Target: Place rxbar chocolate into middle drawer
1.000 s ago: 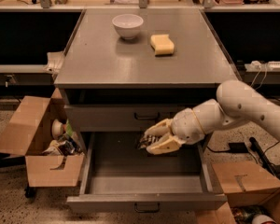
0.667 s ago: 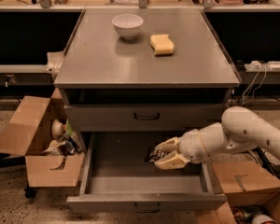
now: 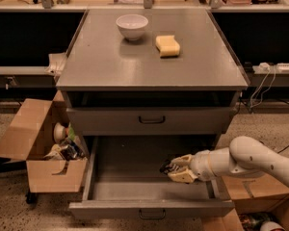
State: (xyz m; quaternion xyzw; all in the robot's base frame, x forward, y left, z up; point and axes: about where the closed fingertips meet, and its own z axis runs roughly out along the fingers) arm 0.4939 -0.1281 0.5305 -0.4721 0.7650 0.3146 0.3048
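Observation:
The middle drawer (image 3: pixel 111 177) is pulled open below the closed upper drawer (image 3: pixel 151 120). My gripper (image 3: pixel 174 170) reaches in from the right and is low inside the drawer, at its right side. Its cream fingers (image 3: pixel 182 177) are shut on the rxbar chocolate (image 3: pixel 164 167), a small dark shiny bar that sticks out to the left of the fingertips, just above the drawer floor. Most of the bar is hidden between the fingers.
A white bowl (image 3: pixel 132 26) and a yellow sponge (image 3: pixel 167 45) sit on the cabinet top (image 3: pixel 101 66). An open cardboard box (image 3: pixel 38 148) of clutter stands left of the drawer. Another cardboard box (image 3: pixel 250 192) lies on the floor at the right.
My gripper has moved down from the drawer's upper opening into the open drawer, carrying the dark bar lower and closer to the drawer floor.

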